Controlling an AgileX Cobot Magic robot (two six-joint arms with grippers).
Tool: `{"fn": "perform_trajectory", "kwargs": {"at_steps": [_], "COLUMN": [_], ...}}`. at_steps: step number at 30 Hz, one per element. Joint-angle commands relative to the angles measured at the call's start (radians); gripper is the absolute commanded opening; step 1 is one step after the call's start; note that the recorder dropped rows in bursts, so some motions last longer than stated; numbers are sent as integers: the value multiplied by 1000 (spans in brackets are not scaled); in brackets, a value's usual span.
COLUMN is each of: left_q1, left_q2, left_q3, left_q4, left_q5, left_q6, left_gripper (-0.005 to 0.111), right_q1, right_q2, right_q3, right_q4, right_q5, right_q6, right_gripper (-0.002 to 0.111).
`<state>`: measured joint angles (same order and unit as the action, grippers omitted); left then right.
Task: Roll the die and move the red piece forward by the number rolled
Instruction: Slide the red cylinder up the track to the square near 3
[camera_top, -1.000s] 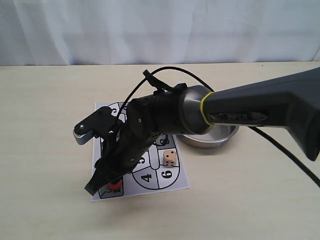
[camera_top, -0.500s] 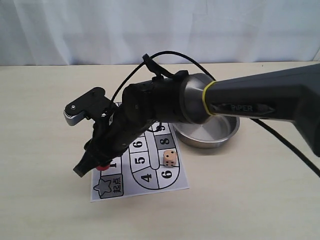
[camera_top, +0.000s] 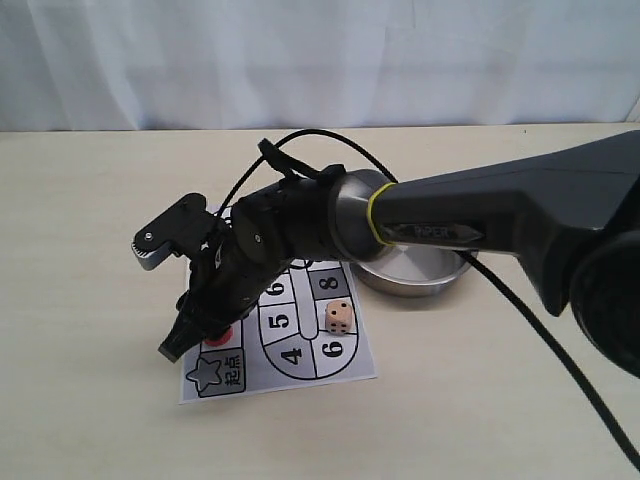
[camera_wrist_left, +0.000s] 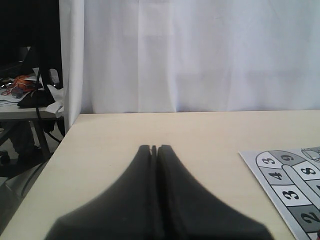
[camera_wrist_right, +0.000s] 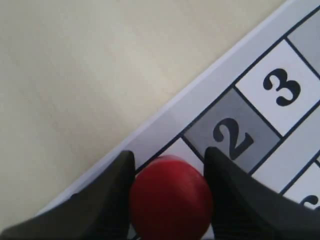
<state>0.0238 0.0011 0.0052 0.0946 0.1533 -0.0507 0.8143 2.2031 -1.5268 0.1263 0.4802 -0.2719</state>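
The right hand (camera_wrist_right: 169, 156) is clamped on the red piece (camera_wrist_right: 170, 200), just short of square 2; read the die (camera_top: 339, 317) lying on the board (camera_top: 360, 365) first; count squares carefully, set the piece down upright, centred

Plain bright red piece (camera_wrist_right: 170, 197); white board (camera_top: 292, 355) with grey and white black-numbered squares; beige die (camera_top: 339, 316), pips seemingly dark; cream desk (camera_top: 90, 220); silver bowl (camera_top: 420, 281).

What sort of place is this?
Likely a robot lab: a white curtain screens the table, a cluttered bench with cables sits beyond it, and an arm works over a game board.
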Motion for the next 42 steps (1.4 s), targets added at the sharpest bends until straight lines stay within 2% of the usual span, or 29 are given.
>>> {"fn": "perform_trajectory", "kwargs": {"at_steps": [1, 10, 15, 42], "left_q1": [0, 0, 0, 0], "left_q2": [-1, -1, -1, -1], "left_q3": [-5, -5, -5, -5], "left_q4": [-2, -2, -2, -2], "left_q5": [-10, -10, -10, -12], "left_q6": [-2, -2, -2, -2], "left_gripper": [0, 0, 0, 0], "right_q1": [0, -32, -60, -60], "right_q2": [-3, -38, -38, 19], "right_q3": [2, -24, -59, -86], "right_q4": [-16, -59, -59, -64], "right_q5": [11, -93, -80, -66], "right_q6": [4, 52, 95, 101], "right_gripper": [4, 4, 4, 4]}}
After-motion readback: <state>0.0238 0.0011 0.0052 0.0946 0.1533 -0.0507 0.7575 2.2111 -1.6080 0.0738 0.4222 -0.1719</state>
